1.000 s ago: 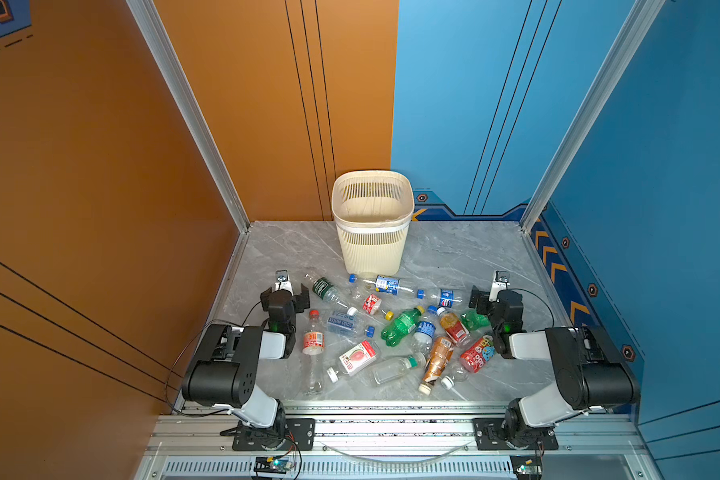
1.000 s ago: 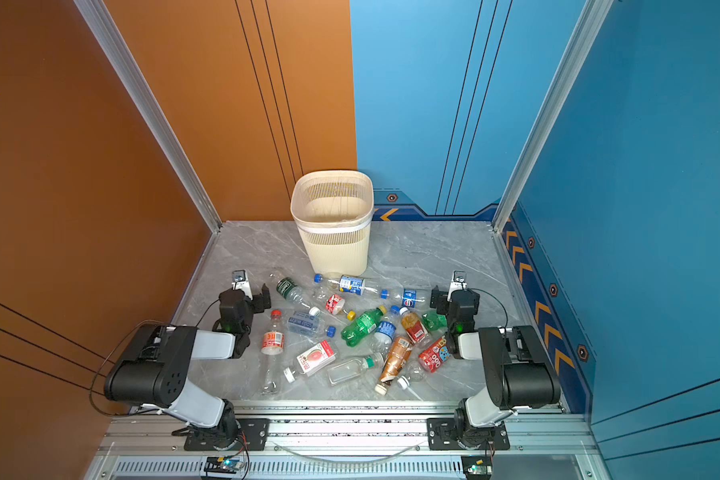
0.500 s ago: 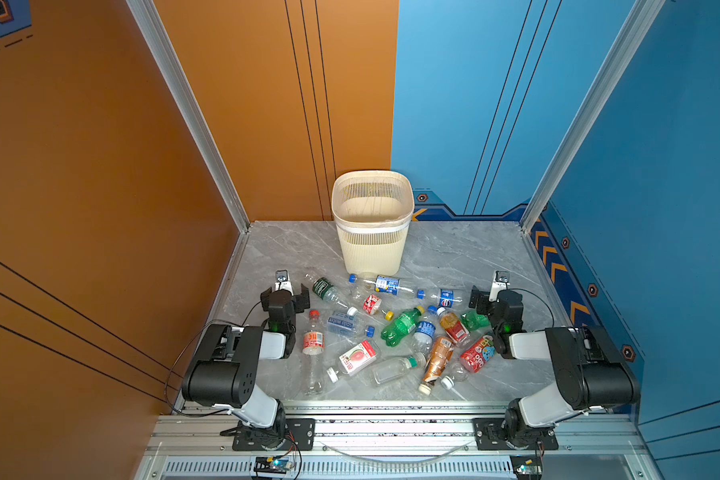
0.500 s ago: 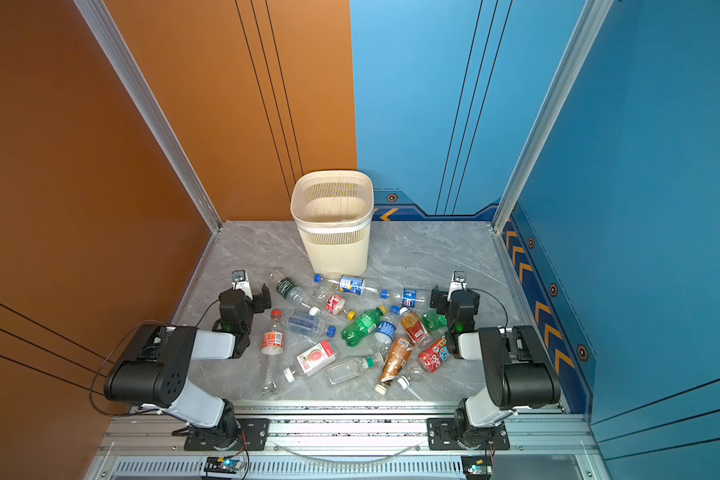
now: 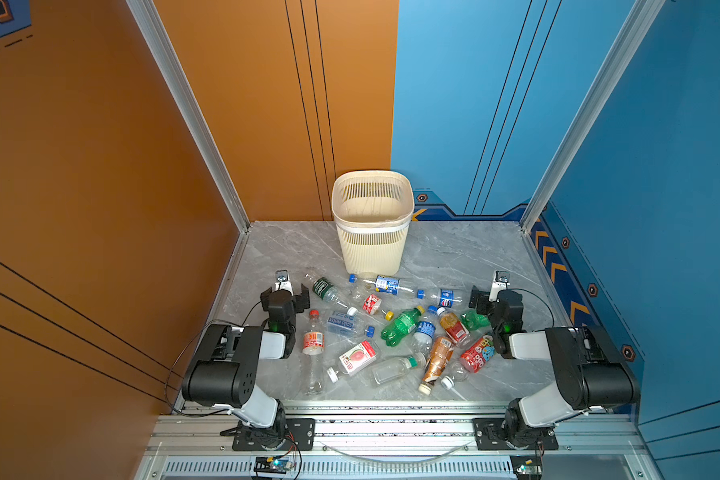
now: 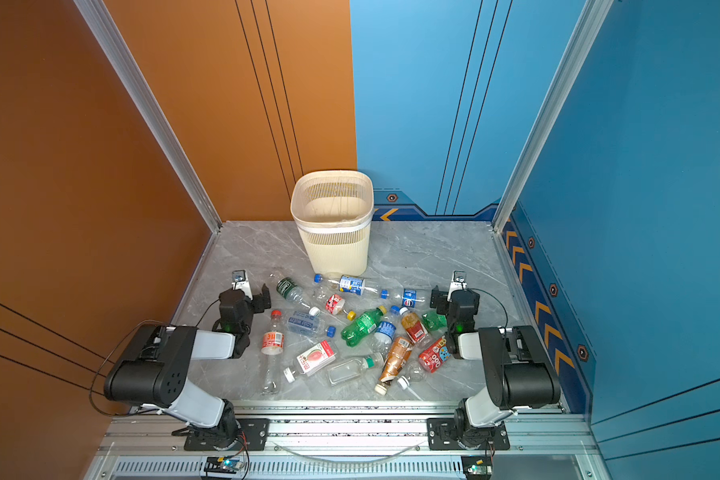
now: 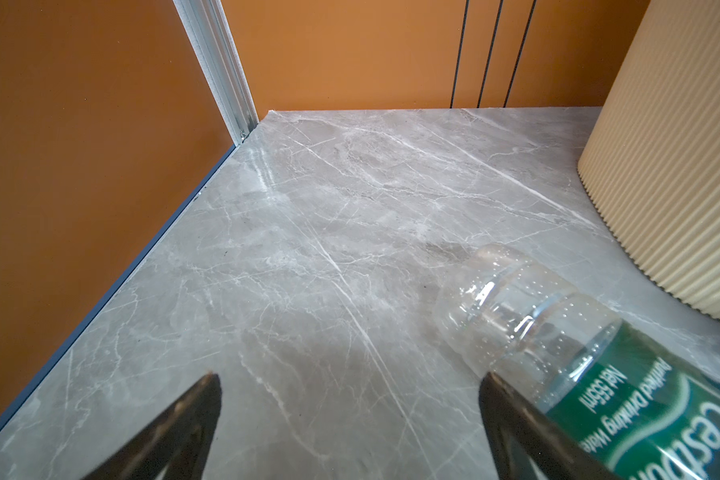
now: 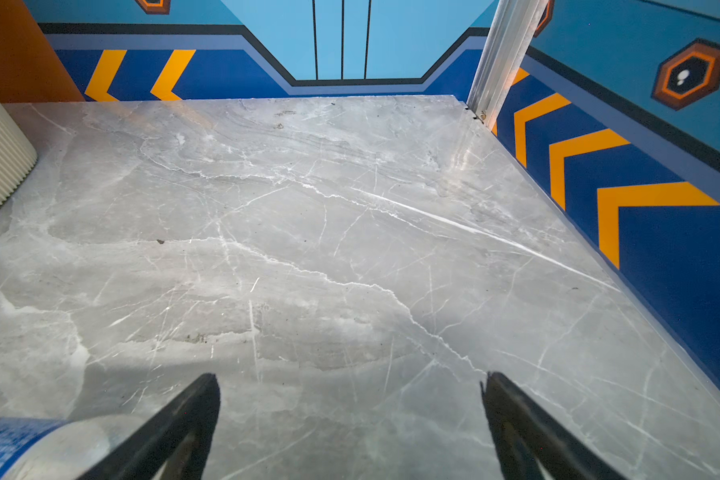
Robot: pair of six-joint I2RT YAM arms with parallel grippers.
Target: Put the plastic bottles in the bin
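While both arms hold still above the grey marble tabletop [image 8: 350, 208], the left gripper [image 7: 350, 382] stands spread wide with nothing between its jaws. A clear bottle with a green label [image 7: 558, 332] lies just beside the finger nearer the pile. The right gripper [image 8: 350, 380] is equally spread and empty, with a blue-labelled bottle [image 8: 13, 444] just outside one finger. The plastic bottles [image 5: 404, 328] lie scattered between the two grippers. The bin [image 5: 373, 245] stands upright beyond them, ahead of both.
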